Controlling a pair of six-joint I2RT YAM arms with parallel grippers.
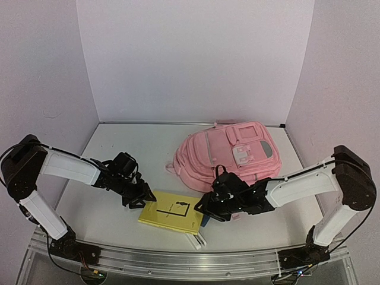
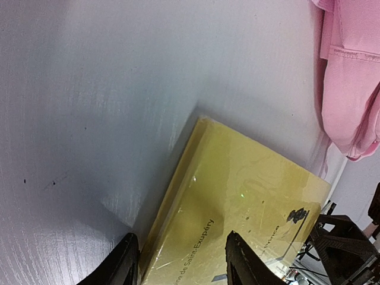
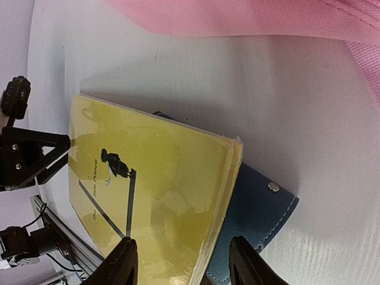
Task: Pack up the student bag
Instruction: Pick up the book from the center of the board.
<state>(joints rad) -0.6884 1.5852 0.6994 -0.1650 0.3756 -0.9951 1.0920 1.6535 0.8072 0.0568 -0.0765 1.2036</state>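
Since nothing we can see lies inside the bag, we judge the packing to be at its very start. Nearest to us, by the front edge of the table (image 1: 119,154), two small white pieces (image 1: 196,240) stick out from under a yellow book (image 1: 172,212); we cannot tell what they are. The book lies flat, and its right end rests on a blue pouch (image 3: 261,208) with a snap.

The left gripper (image 2: 181,261) hangs at the book's left end with its fingers spread apart, one over the cover and one beside the book. The right gripper (image 3: 181,261) does the same at the right end, above the corner that overlaps the pouch. Neither pair pinches anything that we can see, and we cannot tell whether the tips touch the cover.

Farther back and to the right, well behind the book, the student bag (image 1: 231,151) lies on the table with its front pockets facing up. We see no open mouth on it from any view.

As we read it, everything is left to do: the book and the pouch have to be lifted, the bag opened or held open, and both slid in.
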